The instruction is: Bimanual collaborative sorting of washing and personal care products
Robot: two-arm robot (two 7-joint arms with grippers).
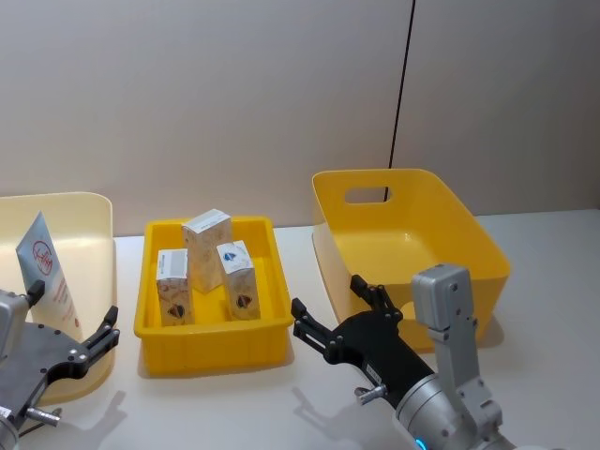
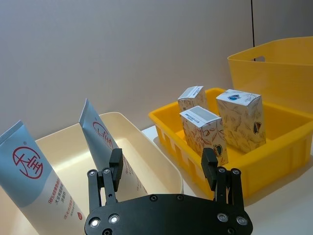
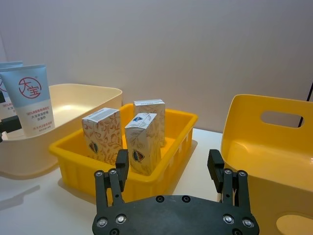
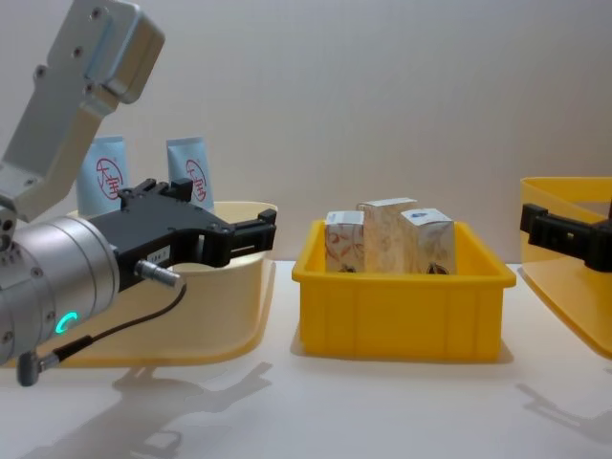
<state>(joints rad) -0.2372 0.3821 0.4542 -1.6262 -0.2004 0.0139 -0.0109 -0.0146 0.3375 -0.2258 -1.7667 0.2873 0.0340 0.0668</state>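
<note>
I see two pale-blue tubes (image 2: 29,171), red logo, upright in cream bin (image 4: 244,287) | three swirl-print cartons (image 2: 242,117) standing in yellow tray (image 4: 397,316) | left gripper (image 2: 162,159), right gripper (image 3: 168,159): jaws wide, empty

Shallow yellow plastic tray (image 1: 214,349): smooth walls are showing a slight gloss. White paperboard cartons (image 1: 207,246) inside the tray are looking matt and printed. Pale-blue plastic squeeze tubes (image 2: 28,178) left of the tray are gleaming softly. Cream plastic bin (image 1: 98,234) around them is looking smooth and faintly glossy.
</note>
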